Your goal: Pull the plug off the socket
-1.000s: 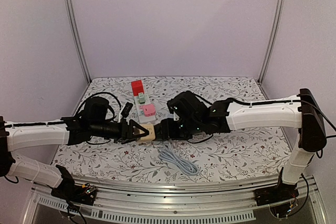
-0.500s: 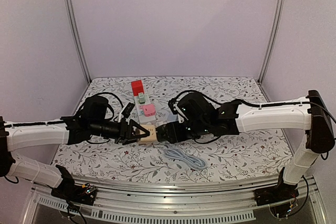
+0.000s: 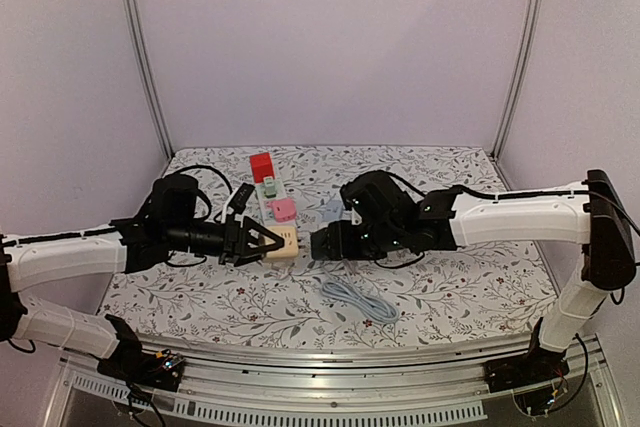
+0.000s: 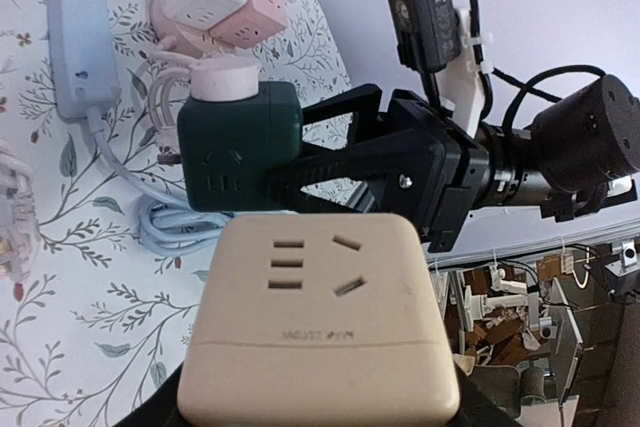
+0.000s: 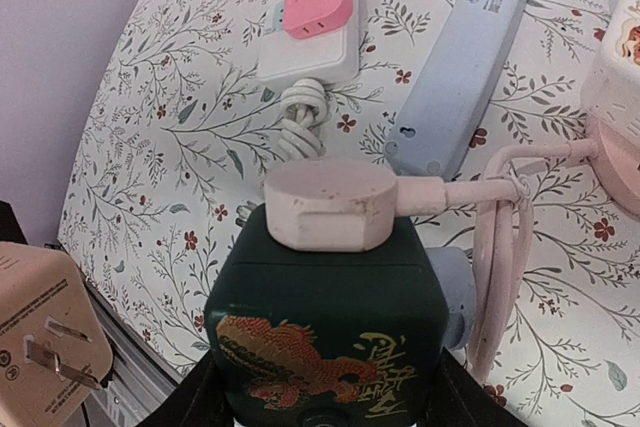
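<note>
Grippers first: left gripper clenched on the beige plug, right gripper clenched on the dark green socket cube. Holds both up off the desk, near its middle, faces turned toward each other. Shows a clear gap between the two: prongs of the plug bare and out in the right wrist view, slots on the cube's near face unoccupied in the left wrist view. Counts as pulled off, then; main step looks done. Leaves a pink round plug seated on the cube's top, probably not the one meant, though hard to say. Remains only to set things down.
</note>
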`<action>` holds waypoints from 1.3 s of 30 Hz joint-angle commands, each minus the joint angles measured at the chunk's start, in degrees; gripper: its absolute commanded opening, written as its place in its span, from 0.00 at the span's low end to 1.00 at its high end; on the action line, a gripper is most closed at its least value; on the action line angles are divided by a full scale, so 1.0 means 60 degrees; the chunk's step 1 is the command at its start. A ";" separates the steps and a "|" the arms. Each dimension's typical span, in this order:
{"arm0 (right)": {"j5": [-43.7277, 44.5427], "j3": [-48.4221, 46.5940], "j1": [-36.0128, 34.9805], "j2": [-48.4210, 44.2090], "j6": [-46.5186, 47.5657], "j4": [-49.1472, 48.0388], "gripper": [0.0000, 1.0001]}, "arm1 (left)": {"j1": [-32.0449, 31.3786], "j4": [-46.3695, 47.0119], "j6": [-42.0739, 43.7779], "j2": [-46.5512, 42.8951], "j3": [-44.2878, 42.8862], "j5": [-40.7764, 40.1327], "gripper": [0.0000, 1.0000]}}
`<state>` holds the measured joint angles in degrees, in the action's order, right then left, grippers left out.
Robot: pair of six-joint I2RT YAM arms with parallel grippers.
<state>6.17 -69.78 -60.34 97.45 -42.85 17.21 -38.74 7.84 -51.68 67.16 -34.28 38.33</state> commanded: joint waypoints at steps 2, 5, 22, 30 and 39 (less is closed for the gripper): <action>0.0597 -0.0093 0.0402 -0.0350 -0.0405 -0.0150 0.29 | 0.0933 -0.1730 0.0723 -0.0801 -0.0403 -0.0574 0.04; 0.0705 -0.0048 0.0524 -0.0481 -0.0227 -0.0050 0.29 | 0.1876 -0.4111 0.1625 -0.1143 -0.0679 -0.1838 0.05; -0.0006 -0.1051 0.0731 0.0032 0.1014 0.0212 0.29 | 0.7282 -0.6415 0.2657 -0.0698 -0.0228 -0.4082 0.15; 0.0157 -0.0794 0.0730 -0.0176 0.1021 0.0222 0.29 | 0.7952 -0.5641 0.2628 0.0144 0.0127 -0.3626 0.18; 0.0041 -0.0834 0.0731 -0.0188 0.1085 0.0222 0.29 | 0.8225 -0.5273 0.2581 0.0948 0.0044 -0.3275 0.39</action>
<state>6.28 -73.23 -56.18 97.89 -37.67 22.35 9.63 -26.20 -36.45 71.92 -33.98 17.10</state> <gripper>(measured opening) 0.565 0.574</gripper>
